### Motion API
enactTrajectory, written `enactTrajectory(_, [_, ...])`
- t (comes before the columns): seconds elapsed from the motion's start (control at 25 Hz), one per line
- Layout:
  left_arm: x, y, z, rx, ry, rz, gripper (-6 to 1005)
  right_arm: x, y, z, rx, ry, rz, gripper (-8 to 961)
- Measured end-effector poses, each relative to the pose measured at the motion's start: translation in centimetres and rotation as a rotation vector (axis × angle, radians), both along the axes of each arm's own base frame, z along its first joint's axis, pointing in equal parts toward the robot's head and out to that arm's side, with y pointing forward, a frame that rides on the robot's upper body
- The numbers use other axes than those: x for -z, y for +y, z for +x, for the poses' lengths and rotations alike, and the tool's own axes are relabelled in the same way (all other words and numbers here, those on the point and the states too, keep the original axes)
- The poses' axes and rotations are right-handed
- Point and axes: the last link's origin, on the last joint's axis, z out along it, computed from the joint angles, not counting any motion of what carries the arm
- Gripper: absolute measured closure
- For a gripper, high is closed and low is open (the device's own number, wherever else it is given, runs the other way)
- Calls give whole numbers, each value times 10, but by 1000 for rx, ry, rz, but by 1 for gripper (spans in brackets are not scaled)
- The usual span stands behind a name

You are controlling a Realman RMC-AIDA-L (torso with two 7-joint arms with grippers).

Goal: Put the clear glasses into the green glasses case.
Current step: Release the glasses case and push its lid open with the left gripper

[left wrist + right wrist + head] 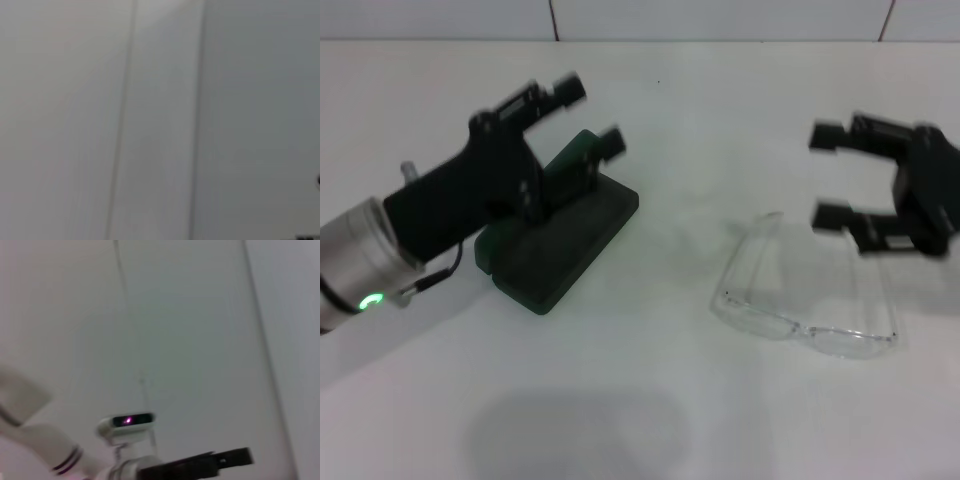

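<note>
The green glasses case (582, 232) lies left of centre on the white table, and its lid (578, 160) appears to stand raised on the far side, partly hidden by my left arm. My left gripper (591, 115) hovers over the lid with its fingers spread open, holding nothing. The clear glasses (807, 300) rest on the table to the right with their arms pointing away from me. My right gripper (827, 174) is open just beyond and above the far right side of the glasses, not touching them. Neither the case nor the glasses appear in the wrist views.
A tiled white wall (720, 18) runs along the table's far edge. The left wrist view holds only pale wall. In the right wrist view, the left arm's wrist camera (126, 422) and a black finger (200, 466) show against the wall.
</note>
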Motion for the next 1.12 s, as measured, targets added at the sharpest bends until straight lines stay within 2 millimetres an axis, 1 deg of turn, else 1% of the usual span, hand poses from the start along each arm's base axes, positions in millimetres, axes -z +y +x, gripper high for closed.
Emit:
enactTrajectory(0.04, [-1,-7,-6,37,56,-54,232,0,-2,1,-6,1,1,97])
enactTrajectory(0.12, [-1,-9,-10,45,87,-76,279,1,-9,8,-26,-16,15,97])
enactTrajectory(0.16, [-1,-10,-13,50,110,-91,303,1,-9,8,-26,-16,15,97])
enactTrajectory(0.24, [2,-14,-15,63,138,-113,347,12,-17,14,-19,-36,12,97])
enactTrajectory(0.36, [9,-21,-15,92,164,-121,412,27,-18,19,9,-78,30,98])
enactTrajectory(0.56, [17,-26,-16,94,191,-149,402,37,-15,16,-6,-119,22,98])
enactTrajectory(0.8, [15,-32,-25,67,197,-166,391,42,-15,12,-19,-120,12,98])
enactTrajectory(0.88, [11,-31,-29,41,199,-162,332,45,-16,12,-15,-114,14,98])
enactTrajectory(1.0, [-4,-19,-37,-39,204,-166,244,46,-16,10,-19,-111,12,99])
enactTrajectory(1.04, [-11,-12,-39,-71,214,-167,215,47,-16,10,-21,-110,12,99])
enactTrajectory(1.12, [-24,4,-43,-150,251,-181,219,48,-16,9,-23,-109,11,99])
